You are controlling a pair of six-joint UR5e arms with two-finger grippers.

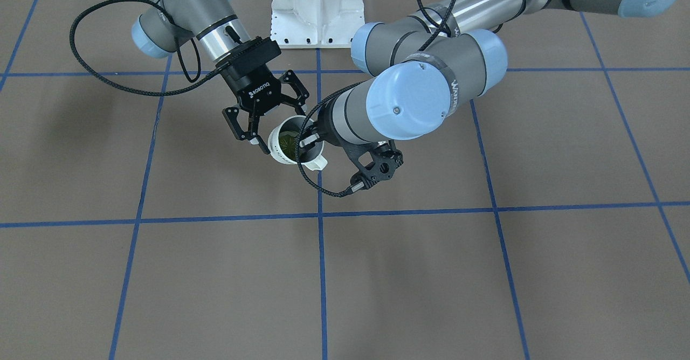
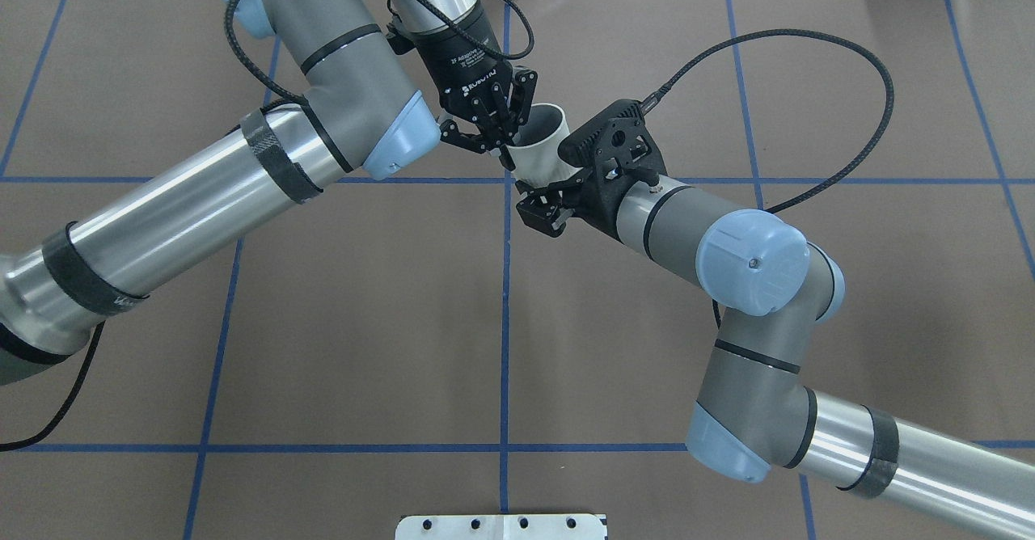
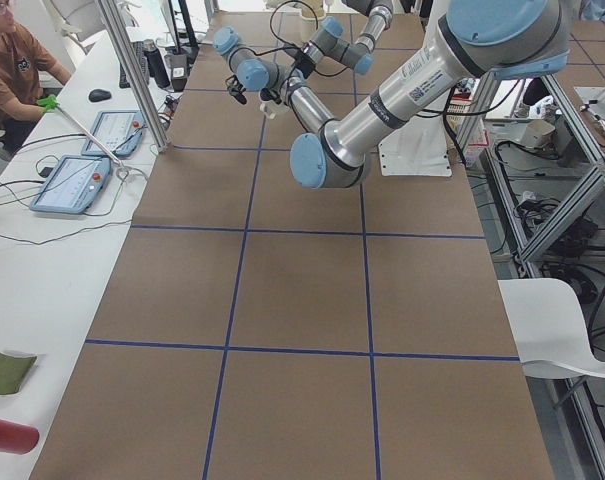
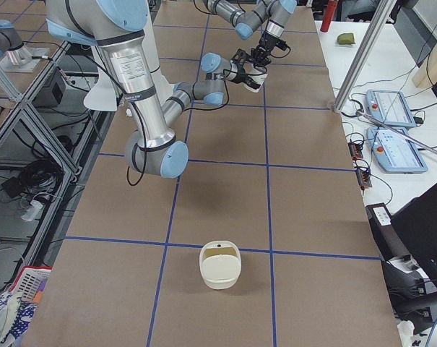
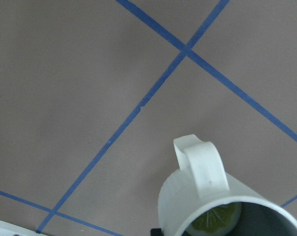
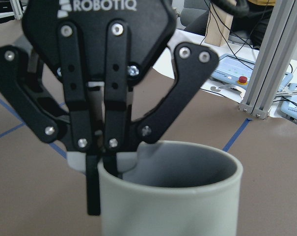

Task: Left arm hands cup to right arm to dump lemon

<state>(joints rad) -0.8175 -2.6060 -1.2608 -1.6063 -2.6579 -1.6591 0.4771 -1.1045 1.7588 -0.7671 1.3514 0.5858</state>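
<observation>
A: Quick, where's the cup (image 1: 281, 156)?

B: Off the table (image 1: 485, 274), centre-left of the front view, mouth up, lemon (image 1: 289, 143) inside. The left gripper is pinched onto the rim wall, 1 finger in, 1 out. The left gripper (image 1: 310, 147) is mostly hidden behind its own wrist; the right one is open at the cup.

A: So 1 hold. Step?

B: Handover, I'd say. Right should back straight out toward frame left, clear of the handle. That rim pinch is thin — the cup could swing. Keep it level until the tip.
</observation>
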